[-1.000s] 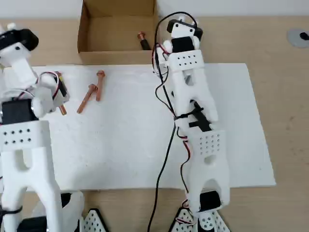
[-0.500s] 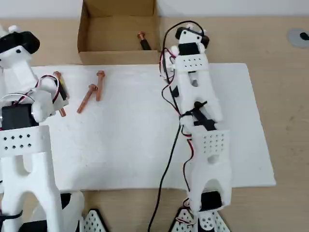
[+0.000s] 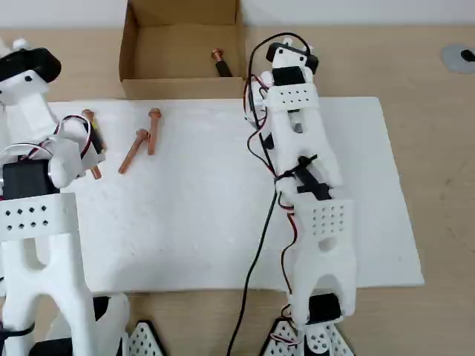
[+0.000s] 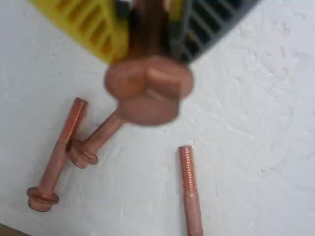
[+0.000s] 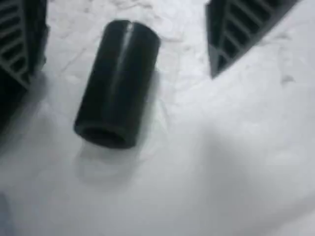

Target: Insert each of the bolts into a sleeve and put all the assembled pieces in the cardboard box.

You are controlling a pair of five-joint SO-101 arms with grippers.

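Loose bolts (image 4: 54, 167) on white mat (image 3: 208, 215) near left claw (image 4: 150, 29) clamped on a bolt (image 4: 147, 91), right claw (image 5: 130, 37) spread wide around black sleeve (image 5: 118, 83) lying there, cardboard box (image 3: 128, 52) holding one assembled piece (image 3: 220, 62)

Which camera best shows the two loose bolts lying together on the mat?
The high view: the slanted bolt and the straight bolt show whole, head to tip. The left wrist view is closer, but the held bolt in the left claw hides one shank's end. The right wrist view faces a black sleeve inside the open right claw.
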